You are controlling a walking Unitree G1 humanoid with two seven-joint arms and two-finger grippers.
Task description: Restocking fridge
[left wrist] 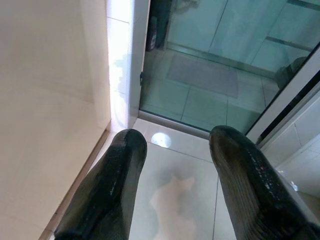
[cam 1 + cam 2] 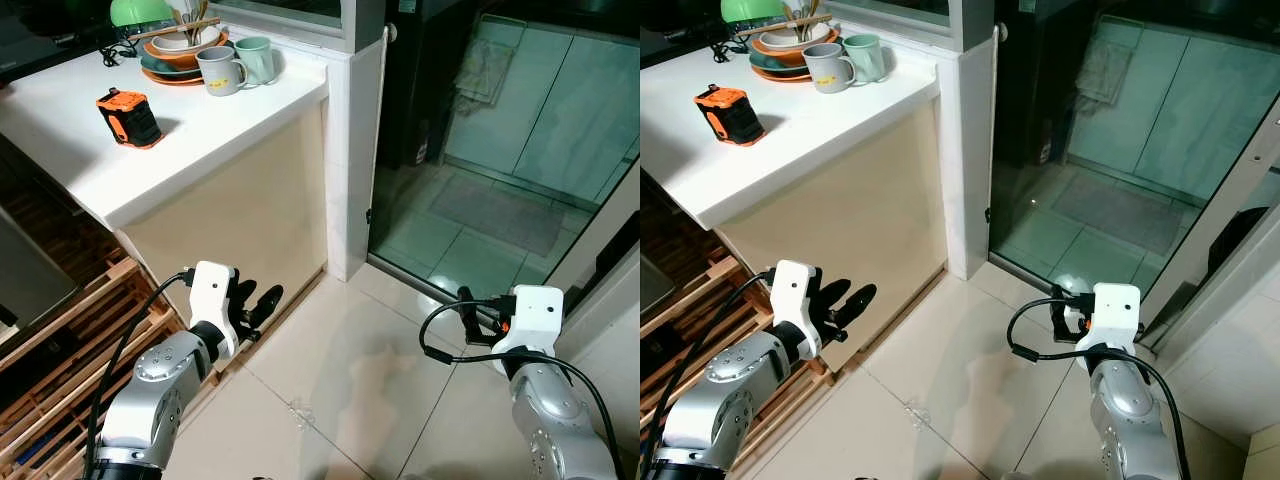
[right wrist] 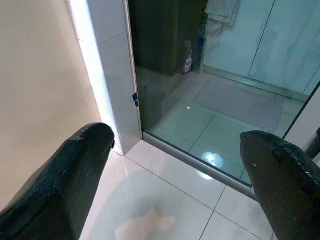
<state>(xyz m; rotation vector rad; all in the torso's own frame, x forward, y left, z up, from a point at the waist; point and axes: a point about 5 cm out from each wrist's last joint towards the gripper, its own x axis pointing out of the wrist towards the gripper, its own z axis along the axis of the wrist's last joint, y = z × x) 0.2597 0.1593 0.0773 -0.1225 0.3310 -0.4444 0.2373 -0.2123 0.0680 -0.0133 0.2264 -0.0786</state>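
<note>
Both arms hang low over a pale tiled floor. My left gripper is open and empty, close to the cream side panel of the counter; its fingers stand apart over the tiles. On the right, my right gripper is open too and holds nothing, its fingertips wide apart and pointing toward a glass sliding door.
A white counter carries an orange tape measure, two mugs, stacked bowls and plates. A wooden slatted rack sits low at left. A white tiled post borders the door. Behind the glass lie a mat and a hanging towel.
</note>
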